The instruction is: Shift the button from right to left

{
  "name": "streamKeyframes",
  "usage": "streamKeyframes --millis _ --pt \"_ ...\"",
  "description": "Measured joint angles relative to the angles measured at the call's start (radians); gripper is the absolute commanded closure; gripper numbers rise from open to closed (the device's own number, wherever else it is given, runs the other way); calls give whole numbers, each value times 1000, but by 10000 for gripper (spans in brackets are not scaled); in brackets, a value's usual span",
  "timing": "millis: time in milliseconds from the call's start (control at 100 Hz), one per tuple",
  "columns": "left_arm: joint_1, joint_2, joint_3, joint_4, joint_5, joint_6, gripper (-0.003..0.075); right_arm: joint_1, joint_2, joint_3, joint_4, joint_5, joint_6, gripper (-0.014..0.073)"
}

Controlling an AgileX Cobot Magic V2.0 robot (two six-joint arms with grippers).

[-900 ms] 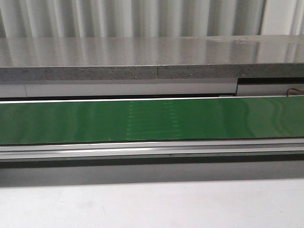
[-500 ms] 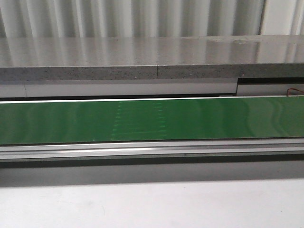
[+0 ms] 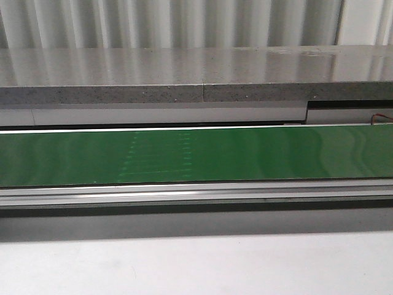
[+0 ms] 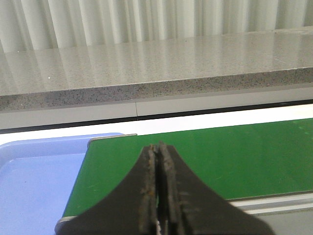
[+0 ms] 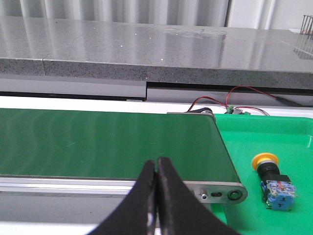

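The button (image 5: 274,181), with a yellow cap, black collar and blue contact block, lies in the green tray (image 5: 288,147), seen only in the right wrist view. My right gripper (image 5: 157,164) is shut and empty, in front of the green conveyor belt (image 5: 107,142), well to the left of the button. My left gripper (image 4: 158,148) is shut and empty, over the belt's left end (image 4: 205,152), beside the blue tray (image 4: 39,176). No gripper and no button shows in the front view.
The green belt (image 3: 196,153) runs across the front view with a metal rail (image 3: 196,195) along its near edge. A grey stone counter (image 3: 196,74) stands behind it. Red and black wires (image 5: 234,95) lie behind the green tray.
A faint pale pattern on the belt has shifted to the left, so the belt is running leftward. Nothing else has moved.
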Motion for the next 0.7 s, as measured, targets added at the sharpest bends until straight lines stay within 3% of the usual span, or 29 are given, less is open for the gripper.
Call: streamKeyframes --millis 330,700 --pt "0 0 0 0 0 0 741 0 30 -163 0 202 0 661" --pt "0 0 0 0 0 0 741 0 371 -490 0 461 0 661"
